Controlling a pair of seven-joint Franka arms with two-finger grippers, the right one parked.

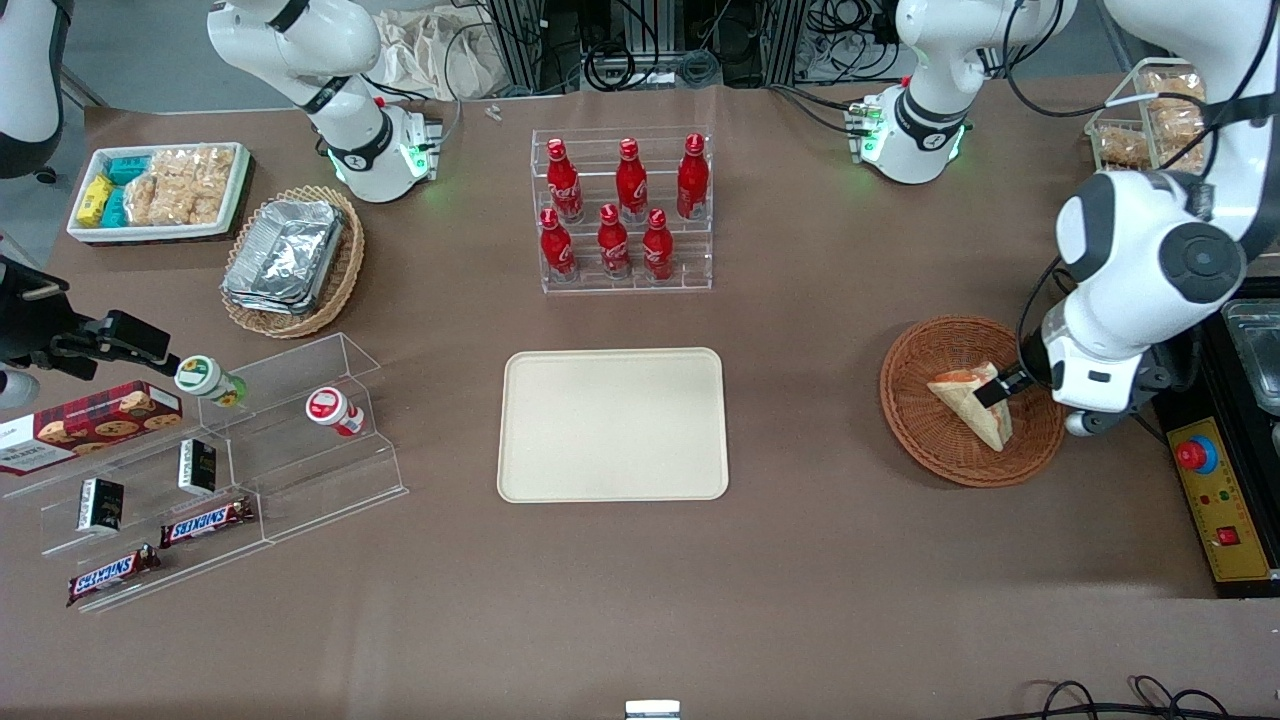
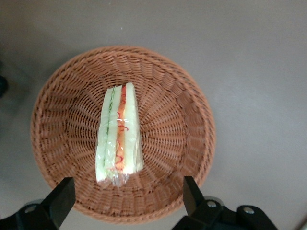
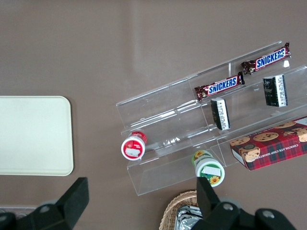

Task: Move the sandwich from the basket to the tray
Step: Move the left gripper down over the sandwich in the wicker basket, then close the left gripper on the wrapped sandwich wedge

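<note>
Right now the gripper [image 2: 128, 201] hovers above the basket [image 2: 62, 96], fingers [image 2: 61, 196] spread wide and empty. Between and just ahead of them lies the sandwich [image 2: 120, 136] on the basket floor, standing on edge. Judging from this, descend straight, straddle its bread faces, squeeze gently, then carry it to the bare tray [image 1: 612, 424], well apart toward the parked arm's end

The working left arm [image 1: 1150, 250], at the right edge of the front view, is glossy white with rounded shells, dark grey joint caps and black cables. Its base glows green. Its gripper [image 2: 128, 196] over the basket carries black, wedge-shaped fingers [image 2: 62, 194], spread apart.
</note>
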